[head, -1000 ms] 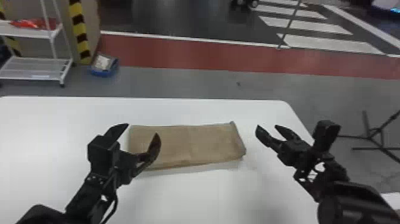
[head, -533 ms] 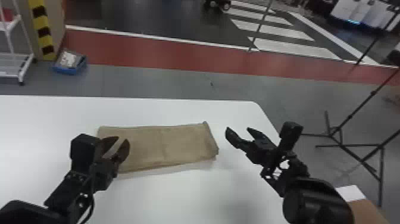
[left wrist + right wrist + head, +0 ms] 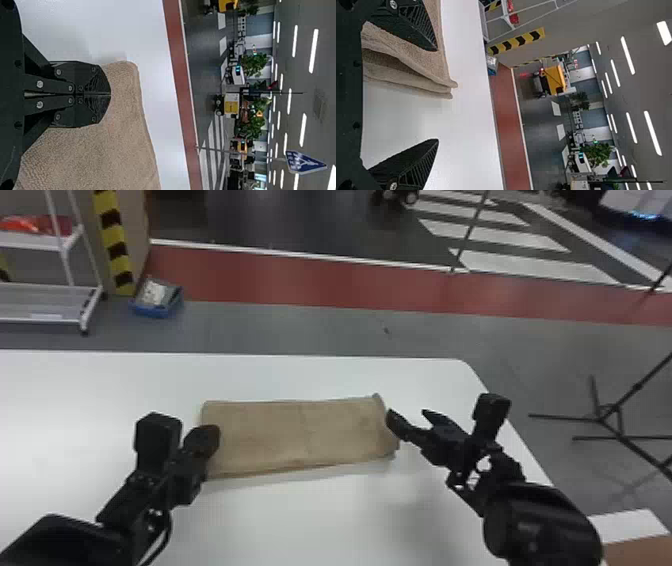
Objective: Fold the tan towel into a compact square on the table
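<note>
The tan towel lies as a folded horizontal strip on the white table. My left gripper is at the strip's left end; in the left wrist view the left gripper has its fingers pressed together over the towel, and whether cloth is between them I cannot tell. At the strip's right end is my right gripper, its fingers spread. In the right wrist view the right gripper has one finger over the towel, whose stacked layers show at the edge, and the other over bare table.
The table's right edge runs beneath the right arm. On the floor beyond are a black stand at the right, a blue bin and a white rack at the left. A brown box is at the lower right.
The left gripper's fingers have come together at the towel's left end. My right gripper has moved left, up to the towel's right end. The head view has shifted. The towel keeps its strip shape.
</note>
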You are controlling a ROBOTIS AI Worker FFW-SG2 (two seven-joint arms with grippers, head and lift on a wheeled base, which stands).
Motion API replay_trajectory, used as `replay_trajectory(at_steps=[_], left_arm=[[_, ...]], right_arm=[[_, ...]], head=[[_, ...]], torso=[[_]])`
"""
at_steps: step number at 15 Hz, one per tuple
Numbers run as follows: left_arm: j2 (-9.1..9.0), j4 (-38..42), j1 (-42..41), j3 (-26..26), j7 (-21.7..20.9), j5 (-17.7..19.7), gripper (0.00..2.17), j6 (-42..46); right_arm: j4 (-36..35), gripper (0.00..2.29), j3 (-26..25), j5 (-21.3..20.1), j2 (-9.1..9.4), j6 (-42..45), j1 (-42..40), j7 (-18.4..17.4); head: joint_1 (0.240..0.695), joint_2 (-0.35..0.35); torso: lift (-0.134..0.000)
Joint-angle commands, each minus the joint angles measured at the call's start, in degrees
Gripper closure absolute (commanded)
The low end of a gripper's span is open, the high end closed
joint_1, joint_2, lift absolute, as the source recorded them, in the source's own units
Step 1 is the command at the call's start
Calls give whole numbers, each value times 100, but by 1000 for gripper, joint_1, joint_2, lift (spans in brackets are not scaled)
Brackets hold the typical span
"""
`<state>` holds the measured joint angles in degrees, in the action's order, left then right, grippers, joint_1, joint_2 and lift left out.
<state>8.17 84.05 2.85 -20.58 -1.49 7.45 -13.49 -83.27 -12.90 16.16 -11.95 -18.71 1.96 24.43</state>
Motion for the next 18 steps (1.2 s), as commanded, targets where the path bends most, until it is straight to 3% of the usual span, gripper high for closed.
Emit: replay_trajectory(at_steps=[1, 6, 11, 15, 18], left_arm=[[10, -38, 5, 36, -36, -15, 2138, -18], [10, -55, 31, 36, -45, -68, 2138, -71], [10, -64, 66, 36, -53, -121, 2138, -299], [18, -64, 66, 36, -71, -112, 2138, -352], [18, -64, 75, 36, -71, -121, 2138, -370]], right_arm=[[443, 70, 200, -157, 0, 12, 296, 0], [1129, 93, 385, -254, -18, -23, 788, 27], [1208, 286, 517, -254, -35, -603, 955, 229], [1199, 296, 569, -351, -44, -1166, 1070, 255], [1199, 866, 569, -395, -35, -1447, 1149, 492]], head=[[695, -252], [695, -222], [695, -210], [695, -195], [695, -190]], torso=[[-109], [-109], [-109], [-109], [-109]])
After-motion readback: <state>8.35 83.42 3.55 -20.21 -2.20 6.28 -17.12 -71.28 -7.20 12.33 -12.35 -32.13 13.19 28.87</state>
